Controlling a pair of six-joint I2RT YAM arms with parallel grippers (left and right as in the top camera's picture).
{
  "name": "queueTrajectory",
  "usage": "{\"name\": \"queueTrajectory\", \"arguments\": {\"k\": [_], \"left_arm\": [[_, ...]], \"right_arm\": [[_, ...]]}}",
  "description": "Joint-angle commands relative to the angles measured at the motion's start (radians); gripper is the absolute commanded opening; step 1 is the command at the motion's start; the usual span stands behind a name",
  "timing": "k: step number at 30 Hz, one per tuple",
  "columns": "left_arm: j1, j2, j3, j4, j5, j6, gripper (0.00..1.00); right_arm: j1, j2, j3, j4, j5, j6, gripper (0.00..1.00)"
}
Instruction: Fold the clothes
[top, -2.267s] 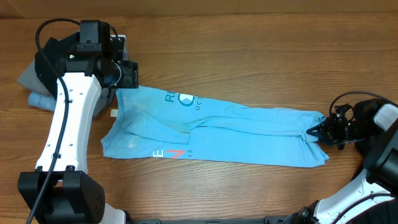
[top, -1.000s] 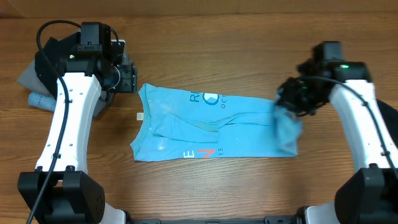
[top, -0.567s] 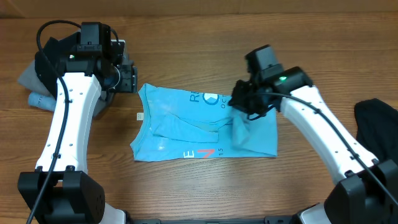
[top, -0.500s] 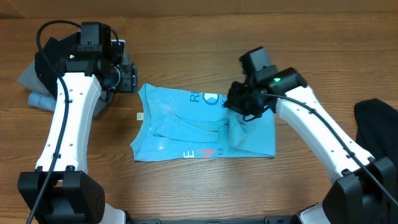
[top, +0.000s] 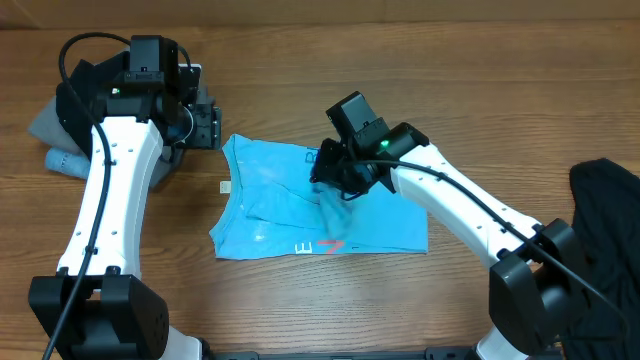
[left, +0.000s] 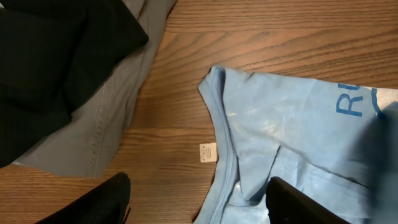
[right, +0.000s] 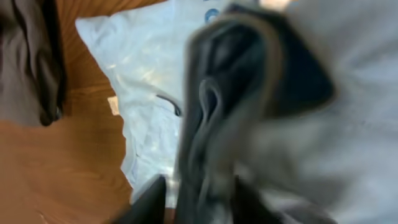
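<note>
Right arm (top: 455, 197) stretched across T-shirt (top: 265, 195)

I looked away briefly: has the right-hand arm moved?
Yes. The right arm swung left across the table, from its right edge to over the blue T-shirt.

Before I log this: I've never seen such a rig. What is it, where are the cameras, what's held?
Two robot arms with two-finger grippers work at a table. One picture looks down from above; the other two come from a camera on each wrist. A light blue T-shirt lies there, with grey and black clothes heaped at the left and a black garment at the right. The left gripper hangs open by the collar, holding nothing. The right gripper has shirt fabric draped on it; blur hides whether it grips.
</note>
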Motion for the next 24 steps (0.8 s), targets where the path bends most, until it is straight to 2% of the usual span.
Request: {"name": "queueTrajectory", "arguments": {"k": [1, 5, 9, 10, 12, 13, 20, 24], "left_arm": [[0.006, -0.005, 0.01, -0.004, -0.003, 0.019, 0.73], [0.007, -0.005, 0.01, -0.029, -0.003, 0.019, 0.76], [0.01, -0.004, 0.01, -0.077, -0.003, 0.019, 0.77], [0.012, -0.004, 0.01, -0.095, -0.003, 0.018, 0.77], [0.017, -0.004, 0.01, -0.13, -0.002, 0.014, 0.76], [0.019, -0.003, 0.01, -0.146, -0.002, 0.01, 0.76], [0.047, -0.003, 0.005, -0.268, -0.042, -0.025, 0.74], [0.097, -0.002, -0.002, -0.262, -0.047, -0.038, 0.77]], "right_arm": [[0.004, -0.005, 0.017, 0.024, -0.013, -0.024, 0.44], [-0.046, -0.032, 0.021, -0.017, -0.013, -0.206, 0.43], [-0.1, -0.058, 0.02, -0.081, -0.013, -0.306, 0.43], [-0.108, -0.057, 0.019, -0.11, -0.012, -0.321, 0.26], [-0.11, -0.044, 0.016, -0.149, -0.006, -0.327, 0.13], [-0.108, -0.036, 0.014, -0.158, -0.006, -0.327, 0.11], [-0.021, 0.057, -0.111, -0.077, 0.016, -0.261, 0.09], [0.042, 0.064, -0.172, -0.007, -0.013, -0.244, 0.09]]}}
